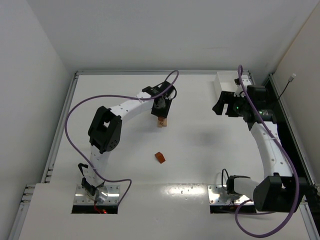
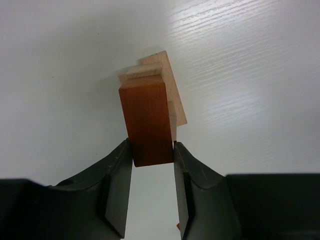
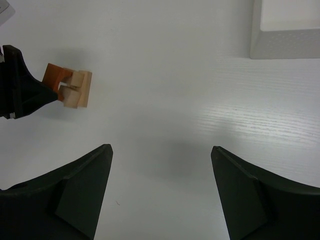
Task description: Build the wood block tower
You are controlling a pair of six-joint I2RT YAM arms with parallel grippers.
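**Hidden from us**

We cannot count the pieces of the wood block tower (image 1: 161, 121) from above: too small. At the left wrist the orange block (image 2: 148, 122) hides most of the blurred tan blocks (image 2: 170, 85). The white tray (image 3: 285, 30) runs off the right wrist view's corner.

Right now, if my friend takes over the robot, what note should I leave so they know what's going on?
Left gripper: shut on the orange block, which sits at the top of the tan blocks, mid-table.
Right gripper: open, empty, hovering near the white tray.
Done: tan blocks stacked, orange block placed but not yet released.
Left: let go, then probably add the loose orange piece lying nearer the arms.
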